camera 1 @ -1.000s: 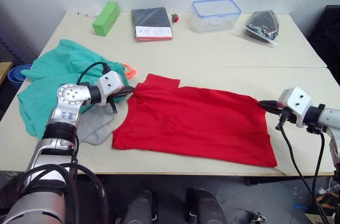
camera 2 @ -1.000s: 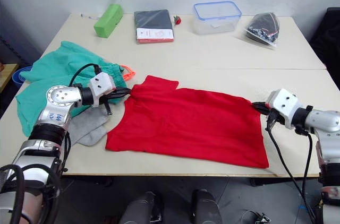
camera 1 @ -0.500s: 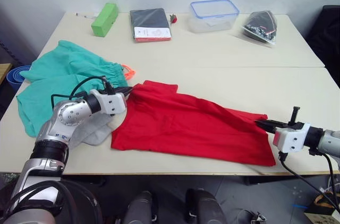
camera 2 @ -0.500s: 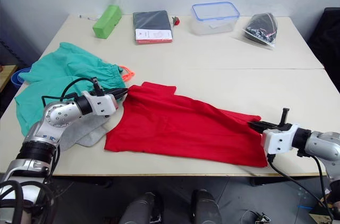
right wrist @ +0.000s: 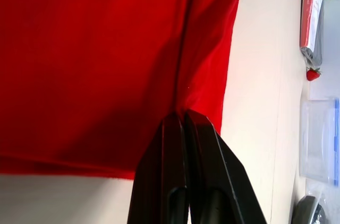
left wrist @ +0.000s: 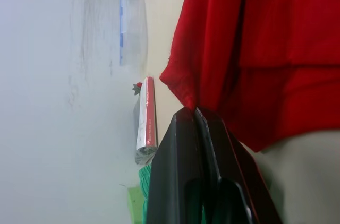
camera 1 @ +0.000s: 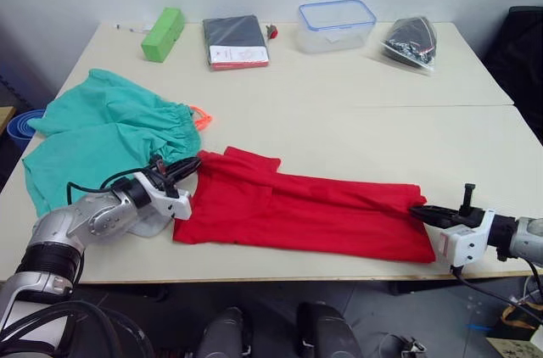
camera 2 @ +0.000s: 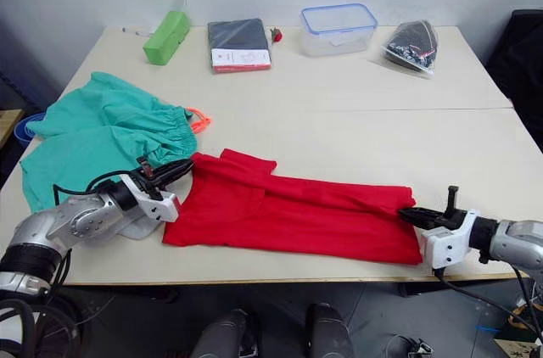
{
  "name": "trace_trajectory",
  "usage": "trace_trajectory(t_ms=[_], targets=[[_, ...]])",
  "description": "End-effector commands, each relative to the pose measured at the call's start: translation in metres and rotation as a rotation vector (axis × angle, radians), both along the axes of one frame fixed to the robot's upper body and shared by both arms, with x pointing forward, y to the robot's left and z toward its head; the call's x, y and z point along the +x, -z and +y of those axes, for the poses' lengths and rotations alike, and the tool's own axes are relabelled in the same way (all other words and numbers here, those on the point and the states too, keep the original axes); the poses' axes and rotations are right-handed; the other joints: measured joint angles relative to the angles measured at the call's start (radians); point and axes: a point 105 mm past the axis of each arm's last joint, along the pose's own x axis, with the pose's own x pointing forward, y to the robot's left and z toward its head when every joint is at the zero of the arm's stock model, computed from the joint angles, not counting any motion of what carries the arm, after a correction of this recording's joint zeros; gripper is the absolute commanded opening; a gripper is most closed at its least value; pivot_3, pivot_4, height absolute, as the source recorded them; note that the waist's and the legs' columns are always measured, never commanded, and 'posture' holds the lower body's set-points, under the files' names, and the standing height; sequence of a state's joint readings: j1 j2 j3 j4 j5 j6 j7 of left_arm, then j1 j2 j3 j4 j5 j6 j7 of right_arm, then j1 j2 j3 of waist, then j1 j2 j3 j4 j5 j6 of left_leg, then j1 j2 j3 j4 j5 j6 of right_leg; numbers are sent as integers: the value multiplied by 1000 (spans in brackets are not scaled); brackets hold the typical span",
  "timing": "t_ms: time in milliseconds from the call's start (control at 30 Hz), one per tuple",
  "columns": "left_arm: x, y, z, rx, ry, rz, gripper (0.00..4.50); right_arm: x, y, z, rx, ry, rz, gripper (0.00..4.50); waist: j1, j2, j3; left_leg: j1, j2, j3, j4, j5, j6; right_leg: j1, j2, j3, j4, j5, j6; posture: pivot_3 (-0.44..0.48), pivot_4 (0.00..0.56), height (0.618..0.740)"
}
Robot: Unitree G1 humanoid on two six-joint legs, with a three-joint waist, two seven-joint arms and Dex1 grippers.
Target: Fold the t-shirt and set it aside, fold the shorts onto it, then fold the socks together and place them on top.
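Stretching between both pinching end effectors (camera 1: 188, 166) (camera 1: 422, 212): the t-shirt (camera 1: 305, 214).

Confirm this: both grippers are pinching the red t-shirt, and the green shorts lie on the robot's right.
Wrong side. The shorts lie on the robot's left, as the left eye view shows. The left gripper and right gripper do pinch the t-shirt.
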State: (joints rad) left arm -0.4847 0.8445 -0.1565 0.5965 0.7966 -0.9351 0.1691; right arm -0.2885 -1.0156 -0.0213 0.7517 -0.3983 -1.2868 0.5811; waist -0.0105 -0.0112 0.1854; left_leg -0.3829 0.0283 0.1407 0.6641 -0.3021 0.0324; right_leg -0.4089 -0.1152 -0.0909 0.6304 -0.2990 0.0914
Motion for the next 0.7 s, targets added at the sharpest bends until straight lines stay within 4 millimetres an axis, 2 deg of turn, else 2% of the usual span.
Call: trace_trajectory(t_ms=[33, 133, 200, 233, 300, 367, 500, 633, 700], targets=[[-10, 11, -6, -19, 35, 61, 0, 3, -12, -3, 18, 17, -28, 47, 0, 0, 0, 1, 0, 1, 0, 0, 0, 0, 0, 1, 0, 0, 0, 0, 150, 740], [-12, 14, 0, -80, -6, 129, 0, 4, -13, -4, 29, 33, -11, 47, -2, 0, 0, 8, 0, 6, -3, -1, 0, 3, 0, 7, 1, 0, 0, 0, 150, 740], [-16, 17, 2, -123, -13, 191, 419, 3, -12, -5, 29, 39, 9, 0, -6, 0, 0, 11, 0, 7, -3, -1, 0, 6, 1, 8, 1, 0, 0, 0, 150, 740], [-18, 20, 3, -130, -12, 226, 655, 2, -11, -6, 33, 46, 23, 445, -9, 0, 0, 12, 1, 7, -3, -2, -1, 6, 1, 9, 0, 0, 0, 0, 150, 740], [-23, 21, 2, -152, -9, 282, 1265, 2, -14, -5, 51, 53, 33, 963, -15, 0, 0, 13, 1, 7, -4, -2, -1, 6, 1, 11, 1, -1, -1, 0, 150, 740], [-24, 20, 4, -194, -26, 335, 1940, 2, -19, -3, 74, 53, 35, 1664, -18, 0, 0, 13, 2, 7, -4, -3, -2, 6, 1, 13, 1, -1, -1, 0, 150, 740], [-27, 8, 7, -322, -70, 478, 3202, 5, -36, 6, 156, 66, 46, 3039, -20, 0, 0, 13, 2, 7, -3, -3, -2, 6, 1, 15, 1, -1, -1, 0, 150, 740], [-29, -5, 12, -452, -132, 682, 4396, 10, -60, 18, 330, 120, 136, 4378, -18, 0, 0, 12, 2, 6, -2, -3, -2, 6, 1, 16, 2, -1, -2, 0, 150, 740], [-31, -17, 9, -547, -133, 796, 4477, 11, -69, 25, 402, 138, 200, 4469, -17, 0, 0, 12, 2, 5, -2, -3, -1, 7, 1, 16, 2, -1, -2, 0, 150, 740]])
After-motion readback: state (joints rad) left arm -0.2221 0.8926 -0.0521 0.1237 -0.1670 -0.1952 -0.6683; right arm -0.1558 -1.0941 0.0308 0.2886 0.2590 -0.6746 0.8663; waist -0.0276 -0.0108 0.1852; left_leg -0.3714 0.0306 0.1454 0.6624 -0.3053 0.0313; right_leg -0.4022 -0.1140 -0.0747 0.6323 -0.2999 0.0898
